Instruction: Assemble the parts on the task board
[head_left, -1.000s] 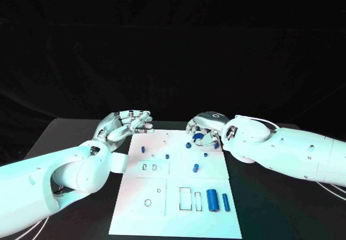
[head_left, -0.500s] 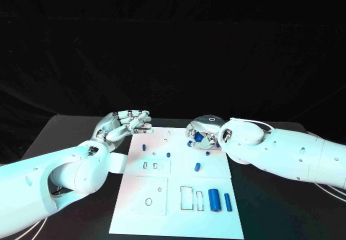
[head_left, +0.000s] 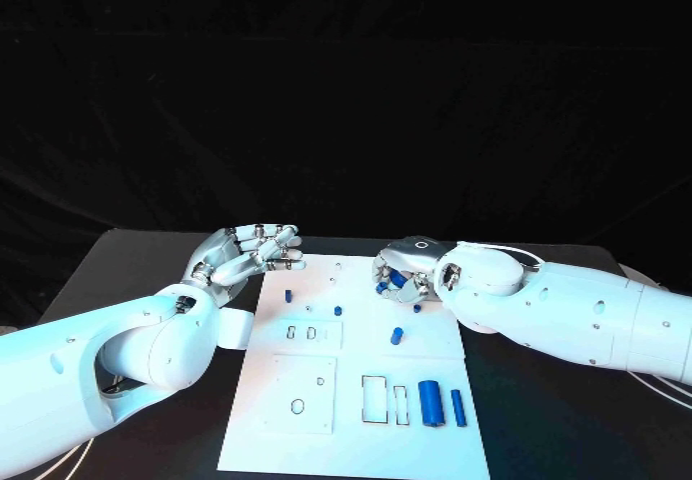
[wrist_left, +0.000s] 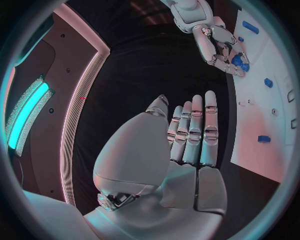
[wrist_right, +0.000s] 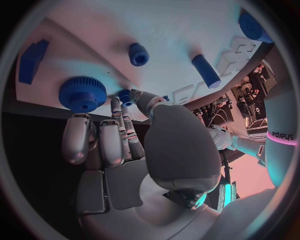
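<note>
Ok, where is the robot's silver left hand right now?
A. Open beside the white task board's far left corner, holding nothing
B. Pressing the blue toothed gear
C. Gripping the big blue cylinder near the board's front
A: the silver left hand sits off the white task board's far left corner, fingers apart and empty.

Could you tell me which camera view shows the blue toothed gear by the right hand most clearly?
The right wrist view: the blue toothed gear sits unobstructed on the white task board, teeth distinct, just beyond the right hand. In the head and left wrist views it is a small blue patch among that hand's fingers.
</note>
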